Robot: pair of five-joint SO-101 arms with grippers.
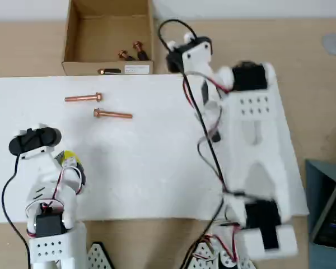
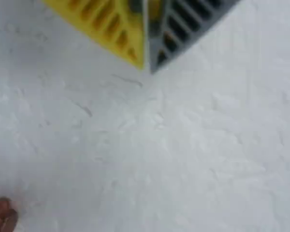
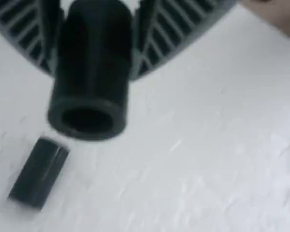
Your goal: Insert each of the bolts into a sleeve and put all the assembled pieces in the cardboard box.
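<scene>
In the high view the right arm's white body covers its own gripper, so the grasp is hard to make out there. The right wrist view shows it: the right gripper (image 3: 93, 63) is clamped on a black cylindrical sleeve (image 3: 89, 96), whose open end faces the camera. A second black sleeve (image 3: 38, 171) lies near it on the white foam mat (image 3: 208, 159).

The left gripper (image 2: 146, 65) has its yellow and grey fingers pressed together on nothing, close over the mat. A copper-coloured end (image 2: 2, 216) is cut off by the frame edge.

In the high view, the upper copper bolt (image 1: 84, 98) and the lower copper bolt (image 1: 112, 115) lie at upper left, well apart from the left gripper at lower left. The brown cardboard box (image 1: 73, 33) at the top holds the assembled pieces (image 1: 131, 53), which are small and blurred.
</scene>
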